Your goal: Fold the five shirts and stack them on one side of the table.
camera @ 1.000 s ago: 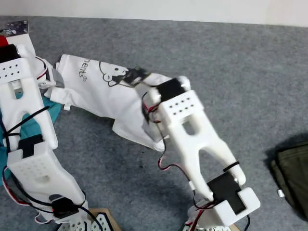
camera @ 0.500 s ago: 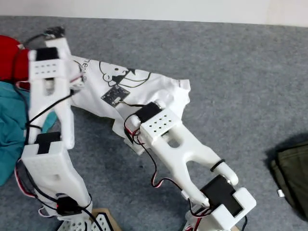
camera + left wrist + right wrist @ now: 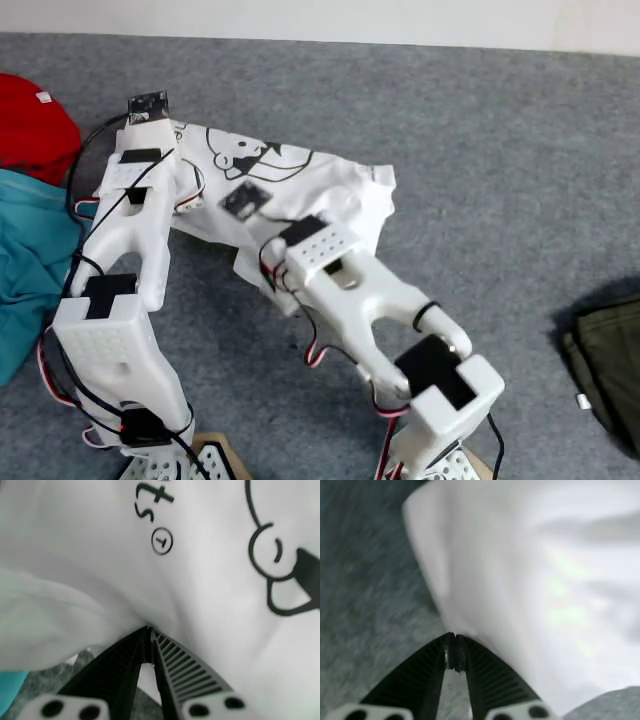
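Grey felt-like table surface [image 3: 520, 150] below a white wall [image 3: 400, 20].

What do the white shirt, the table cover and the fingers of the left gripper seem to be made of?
The white shirt looks like soft, matte, cotton-like knit with black print; it creases and drapes. The table cover looks like grey felt or short carpet, judging by its fuzzy, speckled surface. The left gripper has fingers of black hard plastic, probably printed, with fine ribbed lines.
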Available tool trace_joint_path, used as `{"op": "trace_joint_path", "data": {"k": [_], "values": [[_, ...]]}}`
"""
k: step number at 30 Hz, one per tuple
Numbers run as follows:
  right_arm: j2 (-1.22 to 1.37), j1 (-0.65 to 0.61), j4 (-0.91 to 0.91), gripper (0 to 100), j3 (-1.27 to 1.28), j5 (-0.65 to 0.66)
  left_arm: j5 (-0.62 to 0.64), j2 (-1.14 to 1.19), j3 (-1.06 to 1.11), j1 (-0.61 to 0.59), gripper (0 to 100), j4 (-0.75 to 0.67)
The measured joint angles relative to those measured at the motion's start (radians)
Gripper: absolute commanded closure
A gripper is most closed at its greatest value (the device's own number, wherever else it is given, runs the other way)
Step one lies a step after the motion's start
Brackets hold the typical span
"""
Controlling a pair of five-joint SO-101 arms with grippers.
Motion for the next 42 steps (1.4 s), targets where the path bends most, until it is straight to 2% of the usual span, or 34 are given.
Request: {"op": "trace_joint_path", "data": {"k": [14, 23, 27, 30, 36, 42], "values": [[0.146, 0.118, -0.003, 99.1, -0.292, 0.000, 0.000, 0.000, 0.006, 0.005, 99, -0.018], [0.166, 0.153, -0.100, 98.8, -0.324, 0.000, 0.000, 0.000, 0.023, 0.005, 99, -0.023], [0.166, 0.153, -0.083, 90.9, -0.324, 0.000, 0.000, 0.000, 0.023, 0.005, 99, -0.025], [0.166, 0.124, -0.032, 82.7, -0.324, -0.028, 0.000, 0.000, 0.023, 0.005, 99, -0.025], [0.166, 0.034, 0.011, 82.7, -0.324, -0.072, 0.000, 0.000, 0.023, 0.005, 99, -0.025], [0.167, -0.002, -0.048, 82.7, -0.273, -0.075, 0.000, 0.000, 0.023, 0.005, 99, -0.025]]}}
